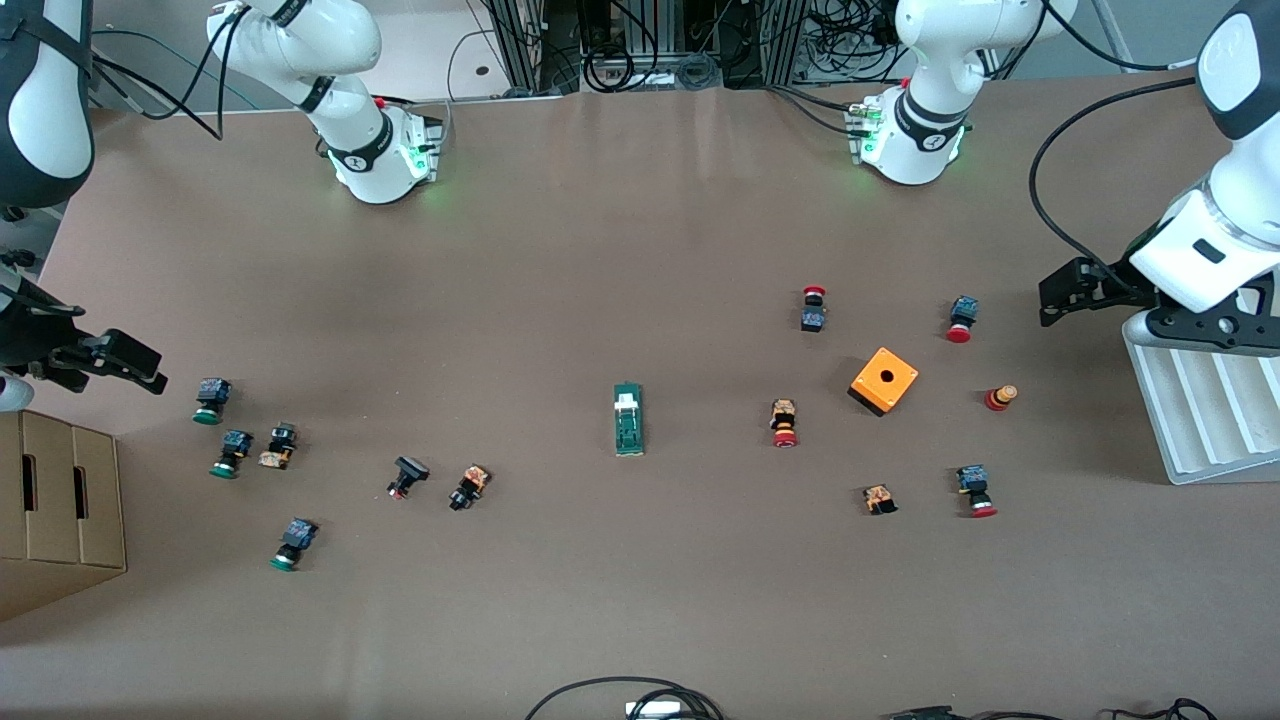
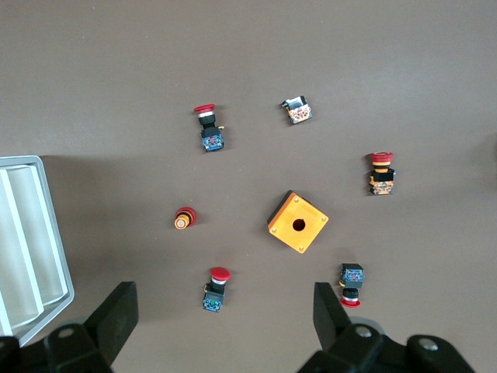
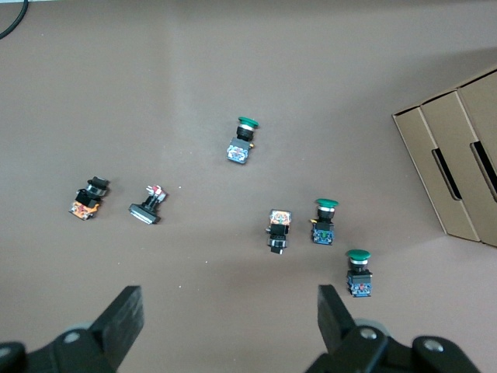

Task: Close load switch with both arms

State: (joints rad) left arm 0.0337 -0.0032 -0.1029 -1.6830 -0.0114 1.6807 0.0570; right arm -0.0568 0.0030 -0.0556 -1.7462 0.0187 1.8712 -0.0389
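1. Desk (image 1: 640, 250): brown, strewn with small parts.
2. Box (image 1: 55, 510): cardboard, at the right arm's end of the desk.
3. Tray (image 1: 1205, 410): white, ribbed, at the left arm's end.
4. Left gripper (image 2: 225, 311): fingers spread wide, holding nothing, up over red buttons (image 2: 217, 289) beside the tray.
5. Right gripper (image 3: 231, 315): fingers spread wide, holding nothing, up over green buttons (image 3: 358, 273) near the box.
6. Orange box (image 1: 883, 380): holed, among the red buttons.
7. Load switch (image 1: 628, 418): flat at mid-desk, well apart from both grippers, white block toward the end farther from the front camera.
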